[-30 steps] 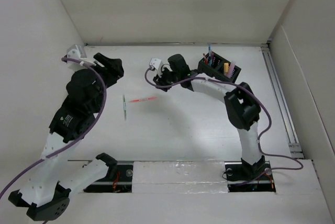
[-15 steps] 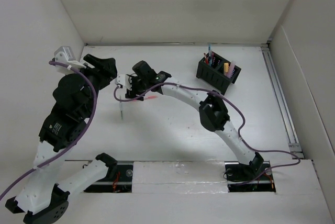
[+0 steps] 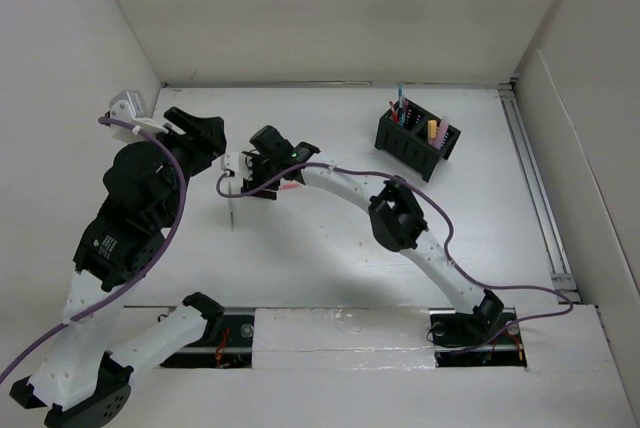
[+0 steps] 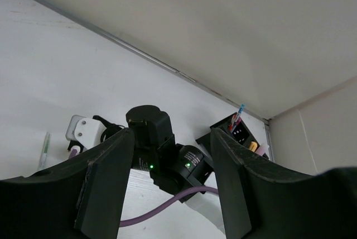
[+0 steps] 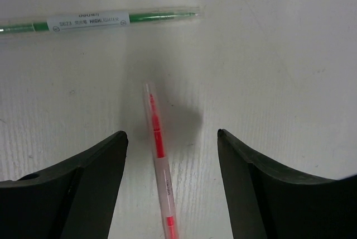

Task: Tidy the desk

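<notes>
We see a matte white tabletop [image 3: 340, 258] with a black-and-white strip [image 3: 330, 328] along its near edge. One clear highlighter [image 5: 159, 161] shows red, and another [image 5: 100, 20] shows green with a white label. The pen holder [image 3: 417, 145] is black. The cable [image 4: 167, 202] is purple.

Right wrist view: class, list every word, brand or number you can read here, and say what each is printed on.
"HIGHLIGHTER": on the white label of the clear green-cored plastic pen.
"荧光笔" and a code ending in "23": left of that word, on the same label.
Small brand mark and the start of the code: too blurred to read.
Label on the clear red-cored plastic pen: too blurred to read.
</notes>
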Robot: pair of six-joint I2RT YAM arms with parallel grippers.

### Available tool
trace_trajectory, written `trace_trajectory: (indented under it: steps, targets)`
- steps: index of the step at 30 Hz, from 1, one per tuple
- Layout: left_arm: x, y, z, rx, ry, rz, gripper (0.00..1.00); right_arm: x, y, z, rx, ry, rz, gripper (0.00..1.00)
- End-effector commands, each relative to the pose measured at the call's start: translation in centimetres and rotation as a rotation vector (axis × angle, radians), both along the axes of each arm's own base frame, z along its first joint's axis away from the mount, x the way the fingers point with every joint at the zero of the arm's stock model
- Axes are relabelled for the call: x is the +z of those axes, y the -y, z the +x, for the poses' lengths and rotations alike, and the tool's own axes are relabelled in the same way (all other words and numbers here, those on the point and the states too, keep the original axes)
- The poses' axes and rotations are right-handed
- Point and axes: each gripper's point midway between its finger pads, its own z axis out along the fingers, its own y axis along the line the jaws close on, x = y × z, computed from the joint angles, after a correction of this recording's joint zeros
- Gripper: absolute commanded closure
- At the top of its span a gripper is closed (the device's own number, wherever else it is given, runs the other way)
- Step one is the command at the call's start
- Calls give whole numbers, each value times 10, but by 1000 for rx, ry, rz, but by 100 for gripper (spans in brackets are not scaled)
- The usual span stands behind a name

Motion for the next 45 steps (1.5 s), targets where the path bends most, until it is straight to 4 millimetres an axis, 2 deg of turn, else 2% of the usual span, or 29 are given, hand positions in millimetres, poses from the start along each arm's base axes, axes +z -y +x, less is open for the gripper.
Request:
trace_trajectory:
  steps: [1,5,7,12,13,14,15,16,17,19,20,21,22,25,26,27,28,29,30,31,32,33,34,35,37,38,41,42,45]
  targets:
    - [10,1,-2,-14,24,2,47,4,-12,3,-14,7,34,29]
    - [8,1,-3,-20,20,2,47,-10,-15,2,-37,-27,38,30]
    - [8,0,-4,-19,19,3,47,-19,-14,1,-55,-49,33,37]
    - [5,-3,-6,-8,13,6,47,-33,-10,-6,-64,-94,22,44]
    - [5,-4,-6,-3,17,6,47,-37,-4,-11,-69,-110,6,53]
    - [5,-4,-6,-4,17,7,47,-37,-4,-11,-69,-110,5,53]
    - [6,-4,-7,-4,18,10,47,-39,-2,-12,-73,-109,-1,57]
    - [6,-5,-6,-1,19,13,47,-28,0,-12,-77,-99,9,66]
    - [7,-6,-6,5,21,13,47,-40,9,-19,-80,-118,-21,71]
    - [7,-7,-5,9,23,19,47,-38,15,-22,-84,-112,-18,82]
    - [8,-7,-5,12,28,18,47,-30,27,-28,-97,-95,-10,87]
    - [8,-7,-5,12,28,19,47,-30,27,-28,-97,-95,-10,87]
    - [4,-6,-3,8,21,27,47,-27,31,-30,-117,-101,0,92]
    - [1,0,1,-10,20,27,47,6,50,-19,-187,-112,112,98]
    - [1,2,2,-18,21,27,47,26,50,-11,-200,-95,178,100]
    - [-2,4,5,-19,16,28,47,53,58,-11,-203,-90,233,100]
    - [-4,7,5,-30,11,31,47,66,70,3,-247,-101,277,100]
    - [-5,8,7,-32,11,31,47,87,74,13,-258,-80,337,100]
    - [-6,10,9,-35,10,30,47,116,82,16,-258,-63,396,100]
    - [-8,13,11,-47,5,31,47,133,90,23,-280,-65,441,100]
    - [-8,15,12,-50,9,28,47,148,109,43,-320,-47,479,100]
    - [-11,17,16,-52,0,35,47,177,118,50,-319,-21,542,100]
    - [-12,20,17,-61,-1,33,47,189,129,57,-344,-27,579,100]
    - [-13,21,18,-64,-3,37,47,207,155,80,-386,12,635,100]
    - [-16,25,22,-70,-13,40,47,238,183,93,-422,27,722,100]
    - [-15,25,23,-72,-10,37,47,254,214,116,-465,71,771,100]
    - [-18,29,28,-75,-23,45,48,280,255,141,-507,100,862,100]
    - [-19,31,30,-76,-27,45,48,285,281,153,-534,118,881,100]
    - [-20,33,34,-72,-33,48,48,296,312,170,-566,138,952,100]
